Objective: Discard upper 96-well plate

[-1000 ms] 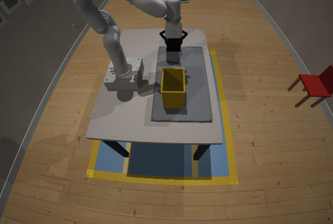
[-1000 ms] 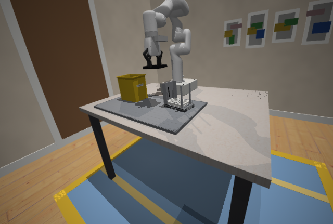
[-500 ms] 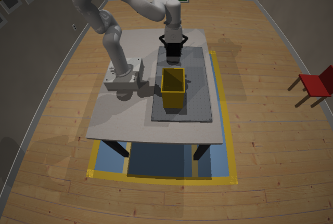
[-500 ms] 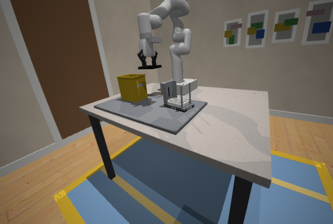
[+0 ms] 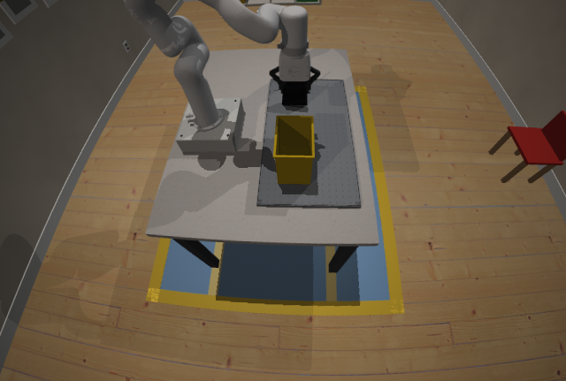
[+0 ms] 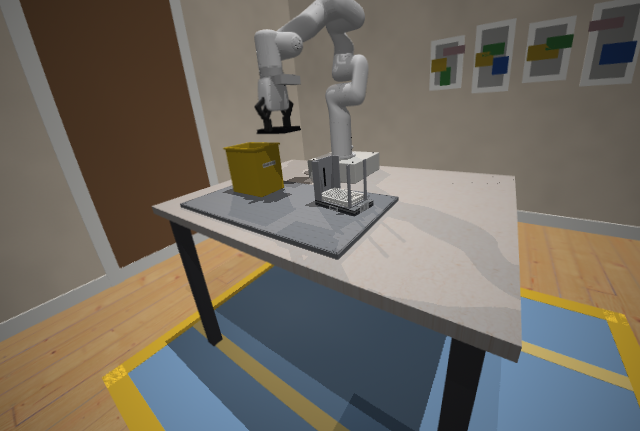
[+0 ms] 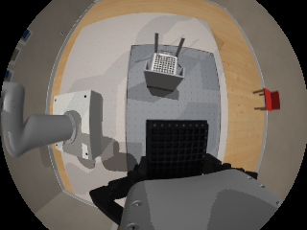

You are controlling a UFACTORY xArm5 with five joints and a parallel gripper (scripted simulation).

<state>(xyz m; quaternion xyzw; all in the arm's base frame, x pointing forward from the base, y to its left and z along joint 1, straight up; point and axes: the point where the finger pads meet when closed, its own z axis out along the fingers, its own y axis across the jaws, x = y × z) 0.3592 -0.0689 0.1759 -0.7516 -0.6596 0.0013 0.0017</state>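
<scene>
Hanging high above the grey perforated mat (image 6: 289,230), the pincer (image 6: 274,124) has its black fingers spread wide and clamped on the edges of a black 96-well plate (image 6: 279,129), which it carries flat and level beneath it. Through the wrist camera the plate (image 7: 177,148) shows as a dark grid of wells directly under the pincer body. Below and off to one side of the pincer stands the yellow plastics bin W1 (image 6: 254,169), upright on the mat with its mouth open; from overhead the bin (image 5: 294,150) lies just ahead of the carried plate (image 5: 294,95), the two near each other but apart, the plate not yet over the opening. A small pale label (image 6: 269,163) sits on the bin's side wall, too blurred to read. Behind the pincer, on the other side from the bin, the stack rack K1 (image 6: 324,172) stands on the same mat, holding the lower white plate (image 6: 338,195) at its bottom between the posts. No brand marks can be read on the white arm (image 6: 341,106).
</scene>
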